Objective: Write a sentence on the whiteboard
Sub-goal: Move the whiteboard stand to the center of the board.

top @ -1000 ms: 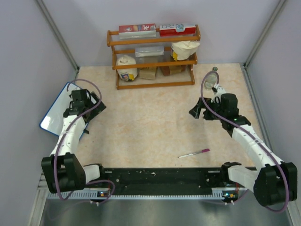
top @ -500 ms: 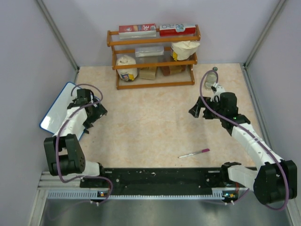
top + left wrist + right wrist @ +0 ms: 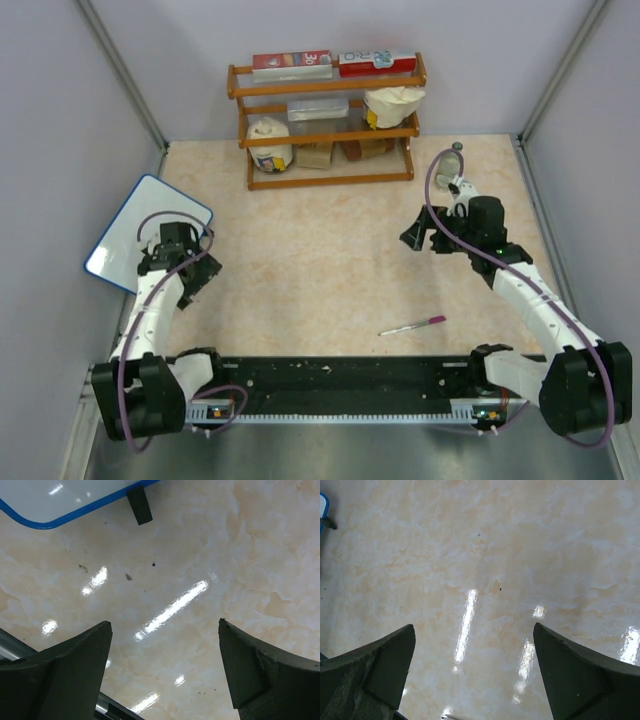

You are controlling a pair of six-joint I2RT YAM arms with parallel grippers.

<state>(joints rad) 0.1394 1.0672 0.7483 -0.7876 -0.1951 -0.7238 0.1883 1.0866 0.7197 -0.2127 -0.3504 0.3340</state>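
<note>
Top view, whiteboard (image 3: 125, 235): at the left edge of the worktop, about midway between the far and near edges; its face looks plain white, and no sentence can be made out on it; I cannot tell whether it lies flat or leans on the wall
Top view, left fingers (image 3: 180, 262): just beside the board's near-right side; their spread cannot be read from here
Top view, right fingers (image 3: 422, 238): toward the right edge, well apart from the board; their spread cannot be read either
Top view, marker (image 3: 412, 325): lies loose near the near edge, right of middle, with neither arm holding it
Top view, rack (image 3: 320, 180): against the far edge, away from both arms
Left wrist view, fingers: wide apart, with only bare worktop between them
Left wrist view, board: a blue-framed corner and one black foot (image 3: 139, 506) at the top, apart from the fingers
Right wrist view, fingers: wide apart, holding nothing
Right wrist view, board: a blue sliver at the left border, probably its frame
Only the top view shows: the whole marker and the whole board face
Only the wrist views show: the finger spread and the foot
Progress: by my judgement the writing has not begun; the marker has yet to be picked up, carried to the board and put to use
</note>
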